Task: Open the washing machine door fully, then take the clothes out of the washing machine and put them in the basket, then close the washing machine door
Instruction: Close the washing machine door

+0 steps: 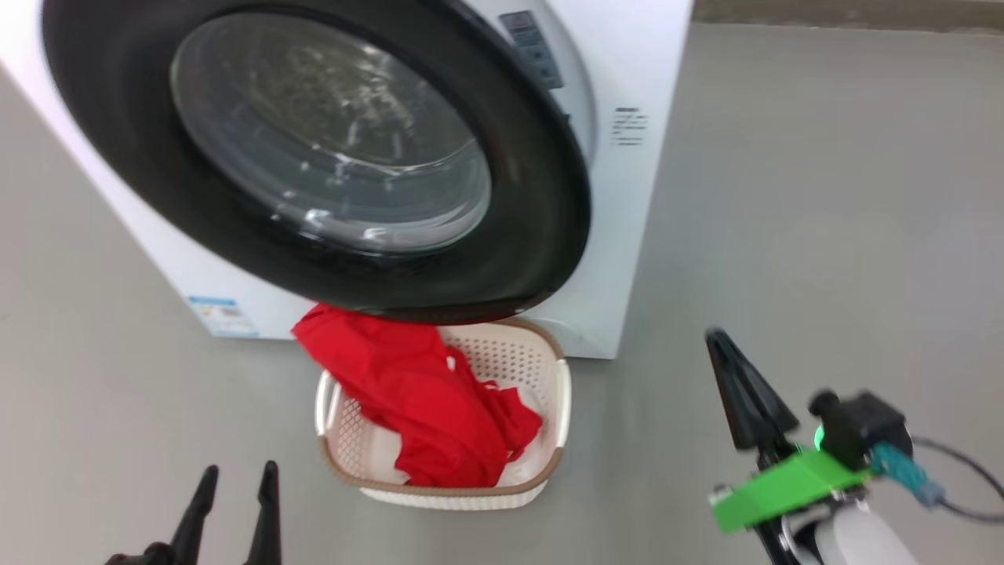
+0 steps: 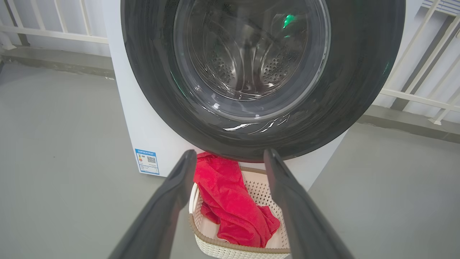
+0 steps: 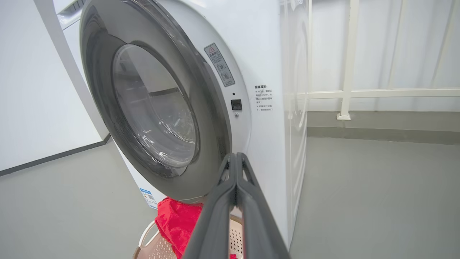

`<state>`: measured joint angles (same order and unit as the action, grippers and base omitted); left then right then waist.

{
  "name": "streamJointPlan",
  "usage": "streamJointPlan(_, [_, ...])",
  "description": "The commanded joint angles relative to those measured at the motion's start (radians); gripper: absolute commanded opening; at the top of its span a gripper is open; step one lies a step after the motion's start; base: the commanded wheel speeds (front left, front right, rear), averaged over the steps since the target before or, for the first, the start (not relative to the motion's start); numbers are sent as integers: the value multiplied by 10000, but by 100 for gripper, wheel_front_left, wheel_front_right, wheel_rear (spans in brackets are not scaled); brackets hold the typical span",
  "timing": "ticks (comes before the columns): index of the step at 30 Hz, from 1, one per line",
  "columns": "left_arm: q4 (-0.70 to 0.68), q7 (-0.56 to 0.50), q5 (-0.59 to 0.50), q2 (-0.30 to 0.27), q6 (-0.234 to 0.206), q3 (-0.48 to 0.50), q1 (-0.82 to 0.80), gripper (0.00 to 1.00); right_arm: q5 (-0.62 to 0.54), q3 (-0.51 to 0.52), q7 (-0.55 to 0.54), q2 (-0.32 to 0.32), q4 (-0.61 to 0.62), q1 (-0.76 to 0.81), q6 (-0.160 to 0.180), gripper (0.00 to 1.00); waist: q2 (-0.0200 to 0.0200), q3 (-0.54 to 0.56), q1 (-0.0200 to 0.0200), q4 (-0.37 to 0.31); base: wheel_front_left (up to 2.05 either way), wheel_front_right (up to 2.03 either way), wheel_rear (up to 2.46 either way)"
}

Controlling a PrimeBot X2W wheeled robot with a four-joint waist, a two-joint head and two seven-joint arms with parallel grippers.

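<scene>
1. A white front-loading washing machine point(image 1: 627, 196) stands on a grey floor point(image 1: 823, 235).
2. The washing machine door point(image 1: 314, 149), round with a wide glossy black rim and a bulging clear window, appears slightly ajar. In the right wrist view a small dark latch slot point(image 3: 236, 104) shows on the machine's face just beside the door's edge.
3. The basket point(image 1: 562, 392), cream with a brown rim, sits on the floor in front of the machine, partly under the door's lower edge.
4. The clothes point(image 1: 423, 400), bright red, lie in the basket, with one end draped over its far left rim.
5. The left tool point(image 1: 240, 469) is low at the left, fingers spread, with nothing between them.
6. The right tool point(image 1: 715, 339) is to the right of the basket, fingers pressed together on nothing, clear of the machine.
</scene>
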<state>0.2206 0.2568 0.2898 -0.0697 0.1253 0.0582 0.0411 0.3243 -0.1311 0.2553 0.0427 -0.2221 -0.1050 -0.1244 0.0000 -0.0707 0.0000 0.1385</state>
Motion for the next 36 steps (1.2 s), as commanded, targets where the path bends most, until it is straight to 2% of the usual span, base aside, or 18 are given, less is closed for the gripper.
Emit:
streamJointPlan(1, [-230, 49, -26, -33, 54, 201, -394, 100, 90, -409, 65, 76, 111, -773, -63, 0, 0, -238, 0, 456, 0, 0, 0])
streamJointPlan(9, [-122, 49, 271, 135, 54, -301, -930, 100, -153, -935, 65, 80, -423, -2515, -63, 0, 0, -1164, 0, 1448, 0, 0, 0])
streamJointPlan(17, [58, 49, 688, 187, 54, -770, -1663, 100, -378, -796, 65, 211, -893, -3713, -63, 0, 0, -2197, 0, 2187, 0, 0, 0])
streamJointPlan(36, [229, 49, 1573, 194, 54, -1465, -2530, 100, -394, 194, 65, 173, -1752, -5236, -63, 0, 0, -3302, 0, 2701, 0, 0, 0])
